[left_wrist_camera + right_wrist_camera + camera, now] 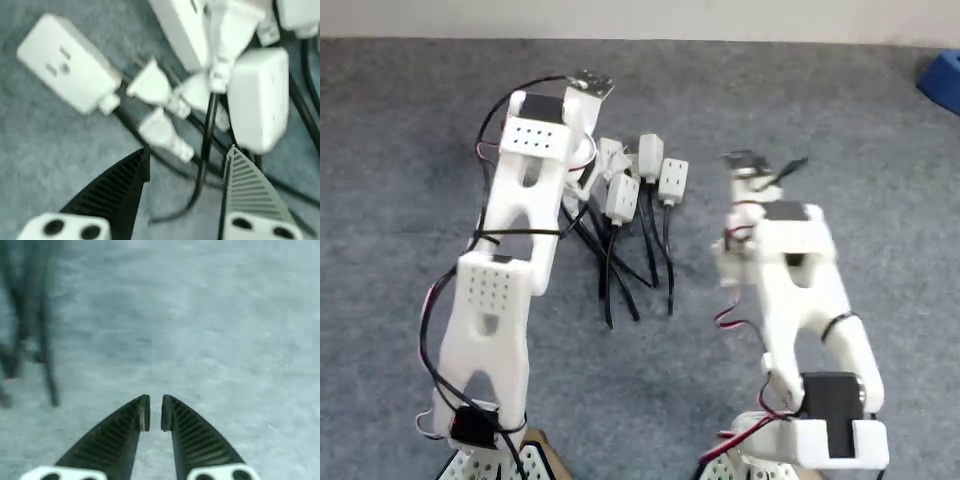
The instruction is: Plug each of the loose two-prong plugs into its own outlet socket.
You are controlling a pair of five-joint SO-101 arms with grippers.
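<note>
The left fingers [125, 185] stand wide apart and hold nothing. A black cord [205, 135] runs up through the gap between them. Just past their tips, near the middle of the frame, lies the nearest plug [164, 134]. A little above it is a second plug [150, 84], and both are clear of any socket. The right fingers [125, 435] are all but closed, with a thin slit between the tips and nothing in them. They hang over bare grey carpet [225, 315], with dark cords at the left edge of that frame.

We judge the step in hand to be the pick-up of the first plug, with nothing plugged in by either arm yet. The next move calls for lowering the left fingers around the nearest plug's body, leaving the prongs free, then squaring them to a socket. We expect the blocks are light enough to slide, so the right arm may have to steady one.

We count four outlet blocks in the left wrist view:
- upper-left block [67, 62]
- right-hand block [257, 100]
- top block [180, 30]
- corner block [300, 15], at the top right

In the high view all four cluster at the upper middle, beside the left arm's head.

Two plugs are plainly loose. A third plug-shaped piece [225, 30] lies against the top block, and we cannot tell whether it is seated.
</note>
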